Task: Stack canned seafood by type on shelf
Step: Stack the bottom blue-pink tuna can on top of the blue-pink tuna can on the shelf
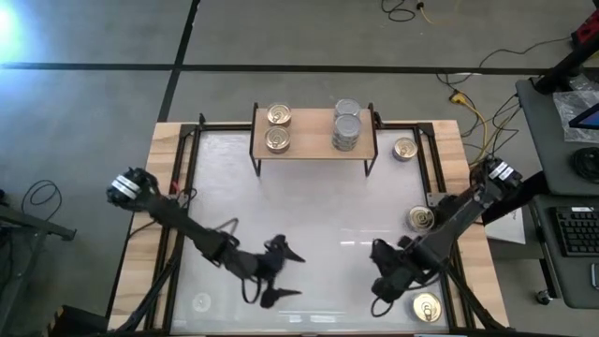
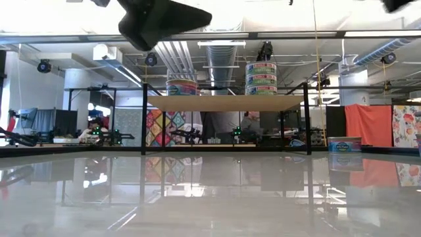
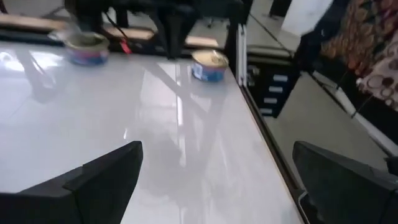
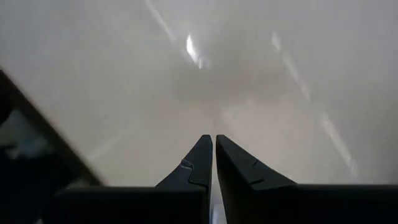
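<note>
Wooden and pale, the small rectangular shelf on thin black legs point(image 1: 314, 142) is standing at the far edge of the glossy white tabletop point(image 1: 309, 234). Two gold-lidded round tins point(image 1: 278, 127) are sitting side by side on its left part, and a stack of silver-lidded tins point(image 1: 346, 129) is rising on its right part. From table height the stack is showing three banded layers; the overhead view is hiding how many tins are lying under the top lid.

Three more gold-lidded tins are lying off the shelf: one point(image 1: 404, 149) just beside the shelf's right end, one point(image 1: 421, 219) near the right edge of the table and partly covered by the right arm, and one point(image 1: 426, 307) at the near right corner.

Over the near left part of the table, the left gripper point(image 1: 278, 273) is hanging with its dark fingers point(image 3: 102, 180) spread wide and nothing between them. Its wrist view is showing both fingertips and blurring two of the tins beyond.

Close over the near right part, the right gripper point(image 4: 214, 158) is holding its fingers pressed together on nothing. Its wrist view is showing hazy white tabletop and the table's dark edge, and the table-height view is catching no more than dark fragments of the arms at its upper edge.
</note>
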Available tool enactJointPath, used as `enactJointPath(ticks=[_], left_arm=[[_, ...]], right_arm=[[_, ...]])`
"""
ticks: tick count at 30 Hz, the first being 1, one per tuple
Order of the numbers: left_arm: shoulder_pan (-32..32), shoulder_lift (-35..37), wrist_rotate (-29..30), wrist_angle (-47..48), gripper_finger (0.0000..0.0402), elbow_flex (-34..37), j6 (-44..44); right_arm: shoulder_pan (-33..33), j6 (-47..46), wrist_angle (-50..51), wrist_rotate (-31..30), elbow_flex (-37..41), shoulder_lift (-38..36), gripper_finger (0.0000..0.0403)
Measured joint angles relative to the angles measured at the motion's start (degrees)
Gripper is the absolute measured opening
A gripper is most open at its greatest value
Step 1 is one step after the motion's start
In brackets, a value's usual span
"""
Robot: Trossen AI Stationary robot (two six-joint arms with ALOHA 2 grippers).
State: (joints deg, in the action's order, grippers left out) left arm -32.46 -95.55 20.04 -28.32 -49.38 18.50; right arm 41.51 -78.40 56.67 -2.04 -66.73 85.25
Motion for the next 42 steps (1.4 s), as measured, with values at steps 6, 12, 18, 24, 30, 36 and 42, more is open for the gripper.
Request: enactJointPath(ticks=[6, 12, 18, 24, 30, 36, 42], left_arm=[[-3.35, -7.94, 0.02, 5.42, 0.04, -7.87, 0.07], [-4.12, -11.12, 0.53, 14.28, 0.04, -13.58, -0.09], [-4.1, -10.99, 0.77, 14.39, 0.04, -14.36, -2.63], [-4.08, -10.82, 3.27, 14.36, 0.04, -14.16, -2.84], [-3.87, -10.73, 3.49, 14.39, 0.04, -13.95, -2.47], [-3.3, -10.69, 4.01, 15.7, 0.04, -13.9, 1.01], [-3.27, -10.69, 6.22, 17.74, 0.04, -13.86, 3.75]], right_arm=[[5.59, -12.53, -5.45, 13.98, 0.36, 2.08, 0.0013], [10.7, -18.18, -7.9, 22.03, 0.36, 6.75, 0.0013], [11.11, -18.9, -5.37, 28.77, 0.38, 9.96, 0.0013], [9.81, -11.68, 1.96, 25.48, 0.47, 11.62, 0.0013], [5.03, -1.97, -3.33, 9.81, -1.46, 10.39, 0.0013], [-0.84, 16.41, -10.39, -2.7, -6.26, 10.01, 0.0013], [-2.04, 25.38, -7.15, -3.38, -11.53, 10.1, 0.0013]])
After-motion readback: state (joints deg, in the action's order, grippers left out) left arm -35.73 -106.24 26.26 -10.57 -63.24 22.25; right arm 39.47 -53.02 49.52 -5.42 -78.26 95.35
